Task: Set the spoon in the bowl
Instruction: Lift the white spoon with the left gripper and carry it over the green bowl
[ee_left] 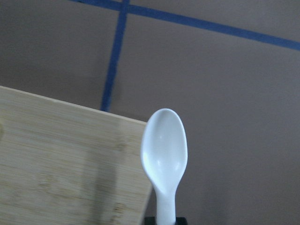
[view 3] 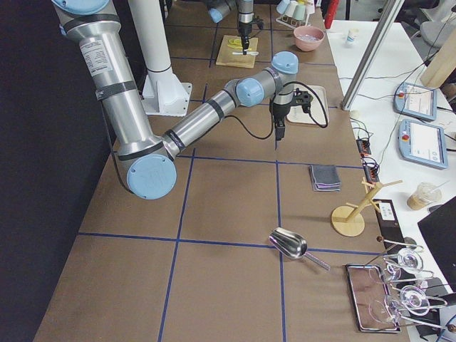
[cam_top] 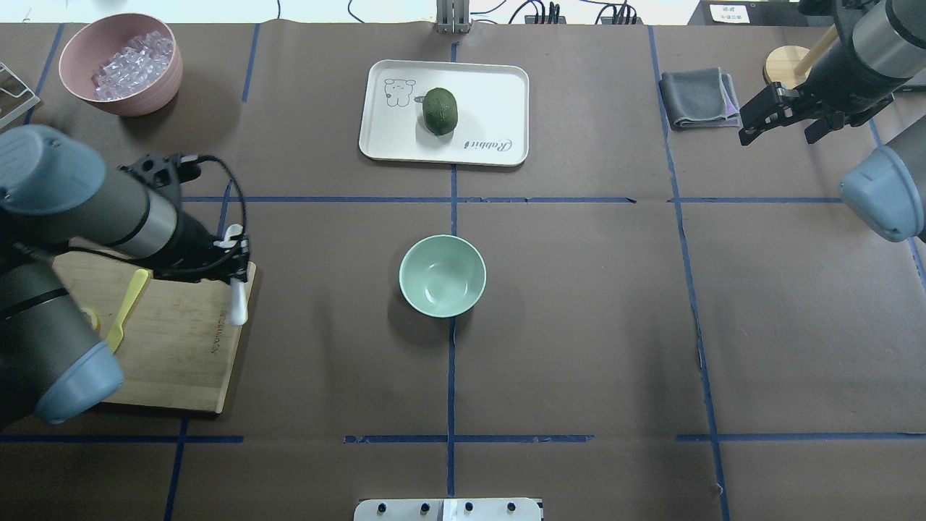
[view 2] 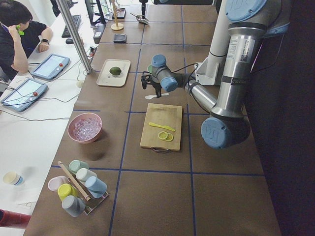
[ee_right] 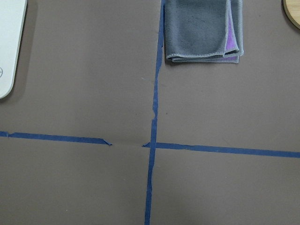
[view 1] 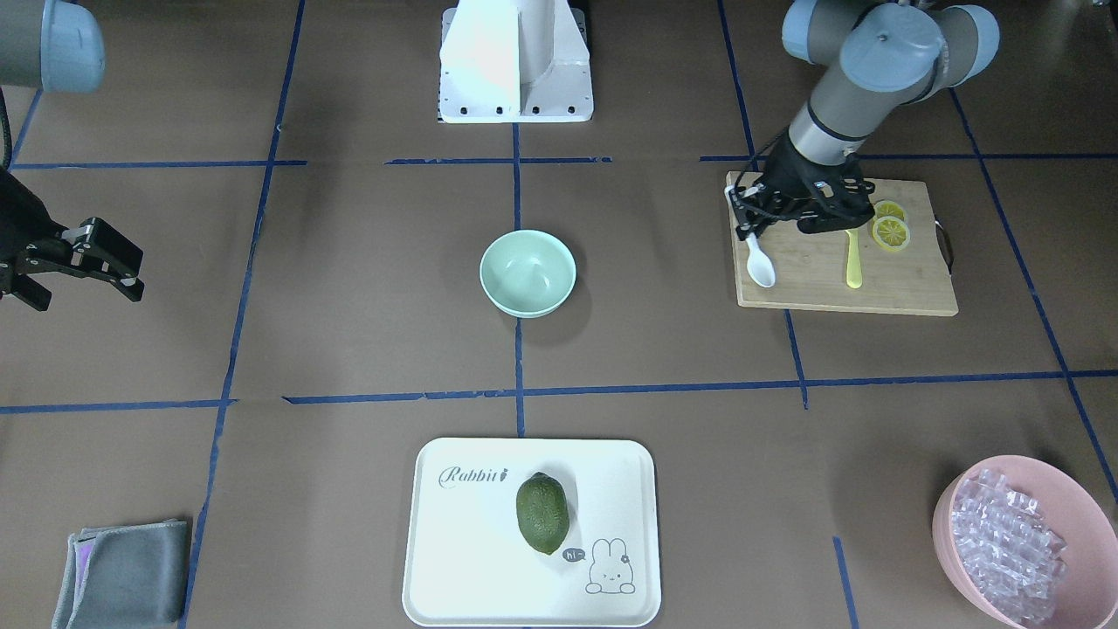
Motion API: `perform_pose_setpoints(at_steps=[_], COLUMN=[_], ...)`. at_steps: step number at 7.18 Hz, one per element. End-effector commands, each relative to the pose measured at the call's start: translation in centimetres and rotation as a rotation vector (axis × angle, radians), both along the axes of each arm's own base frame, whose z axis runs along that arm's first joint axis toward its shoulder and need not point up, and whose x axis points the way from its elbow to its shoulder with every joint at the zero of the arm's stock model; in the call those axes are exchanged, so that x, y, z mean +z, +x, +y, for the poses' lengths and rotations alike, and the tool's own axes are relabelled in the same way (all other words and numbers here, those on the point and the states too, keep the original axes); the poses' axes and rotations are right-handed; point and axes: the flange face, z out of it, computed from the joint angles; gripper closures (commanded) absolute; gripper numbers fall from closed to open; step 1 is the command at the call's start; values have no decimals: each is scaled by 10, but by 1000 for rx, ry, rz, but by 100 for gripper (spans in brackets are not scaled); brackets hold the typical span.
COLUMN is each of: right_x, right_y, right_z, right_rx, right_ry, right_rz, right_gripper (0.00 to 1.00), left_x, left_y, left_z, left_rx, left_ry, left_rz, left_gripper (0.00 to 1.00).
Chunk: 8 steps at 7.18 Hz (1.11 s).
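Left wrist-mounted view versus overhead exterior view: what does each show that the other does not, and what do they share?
Only the left wrist view: the spoon close up, with the hollow of its scoop plain to see. Only the overhead view: the mint-green bowl, the tray with the avocado, the pink bowl of clear cubes, and the yellow knife. Both: the spoon, the cutting board and blue tape.

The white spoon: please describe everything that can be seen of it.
The spoon is small, all white and looks like smooth plastic, with an oval scoop and a slim straight handle. The left hand grips the handle, scoop pointing away from it. It is held above the edge of the wooden cutting board, apparently touching nothing else.
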Motion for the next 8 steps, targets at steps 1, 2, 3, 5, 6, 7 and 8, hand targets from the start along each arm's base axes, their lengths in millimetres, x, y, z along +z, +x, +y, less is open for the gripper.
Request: perform_pose_setpoints(at_steps=[1, 2, 3, 5, 6, 7, 8], right_x=[2, 7, 8, 10, 11, 11, 11], right_y=[4, 5, 5, 6, 5, 6, 6], right_z=[-1, 1, 1, 1, 2, 2, 2], right_rx=[5, 3, 3, 5, 4, 5, 5], right_ry=[-1, -2, -3, -8, -8, -8, -8], right_rz=[3, 8, 9, 11, 13, 13, 13], right_gripper=[0, 0, 0, 0, 0, 0, 0], left_x=[-82, -105, -136, -171, -175, -171, -172], left_y=[66, 111, 149, 178, 184, 193, 198], left_z=[-2, 9, 3, 13, 14, 10, 7], left_rx=[-37, -20, -34, -2, 5, 6, 6], left_ry=[-135, -180, -182, -163, -161, -168, -170], left_rz=[52, 61, 64, 87, 88, 74, 68], left_gripper=[100, 100, 100, 100, 100, 100, 100])
